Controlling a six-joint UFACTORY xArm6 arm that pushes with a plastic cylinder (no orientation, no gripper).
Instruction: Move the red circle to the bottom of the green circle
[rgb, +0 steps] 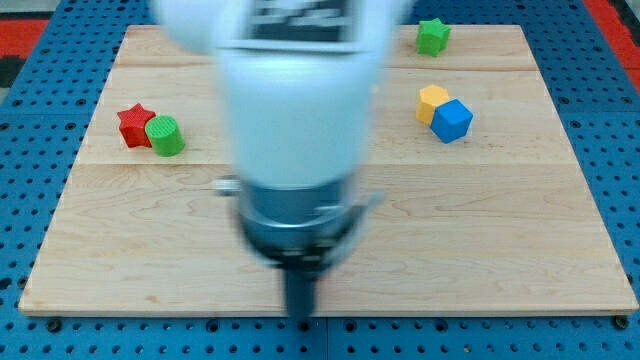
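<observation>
The green circle (166, 136) stands at the view's left on the wooden board (500, 230), touching a red star (133, 124) on its left. No red circle shows; the arm's blurred white and dark body (295, 130) hides the middle of the board. My tip (300, 316) is at the board's bottom edge, near the middle, far to the lower right of the green circle and touching no visible block.
A green star (432, 36) sits at the view's top right. A yellow block (431, 101) and a blue cube (453, 121) touch each other at the right. A blue pegboard (30, 150) surrounds the board.
</observation>
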